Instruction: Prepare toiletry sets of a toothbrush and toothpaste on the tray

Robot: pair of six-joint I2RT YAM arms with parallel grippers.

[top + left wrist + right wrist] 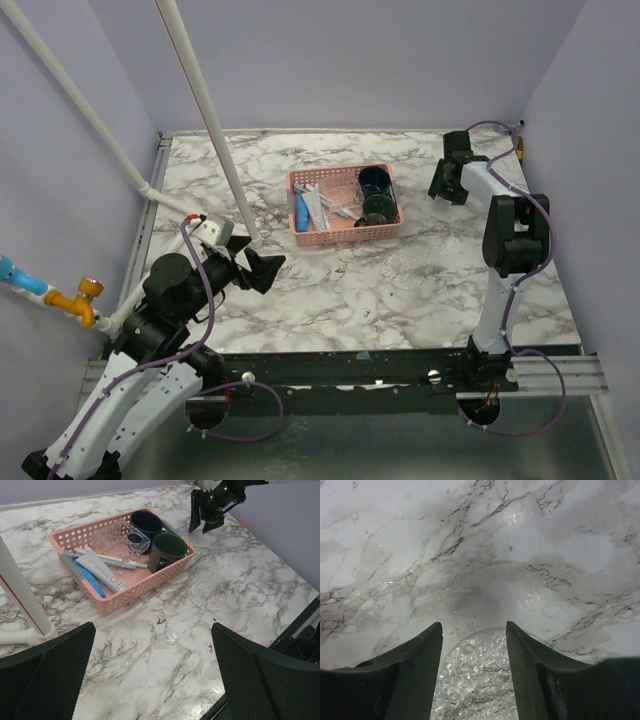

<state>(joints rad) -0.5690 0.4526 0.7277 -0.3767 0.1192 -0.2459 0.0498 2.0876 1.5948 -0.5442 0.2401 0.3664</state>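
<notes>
The clear bumpy tray (207, 582) lies flat on the marble right of the pink basket (107, 604); it shows faintly in the top view (408, 263). A white toothpaste tube (102, 570) and toothbrushes (114, 560) lie in the basket's left half. My right gripper (445, 190) hangs open and empty above the far right of the table; in its own view (474, 626) the tray (475, 680) shows on the table between the jaws, untouched. My left gripper (262, 268) is wide open and empty over the near left of the table, short of the basket (153, 626).
The basket (345, 236) also holds a dark blue mug (146, 522), a dark green mug (167, 550) and a second clear dish (117, 539). A white pipe (205, 110) slants across the left side, near the left arm. Walls close the table on three sides.
</notes>
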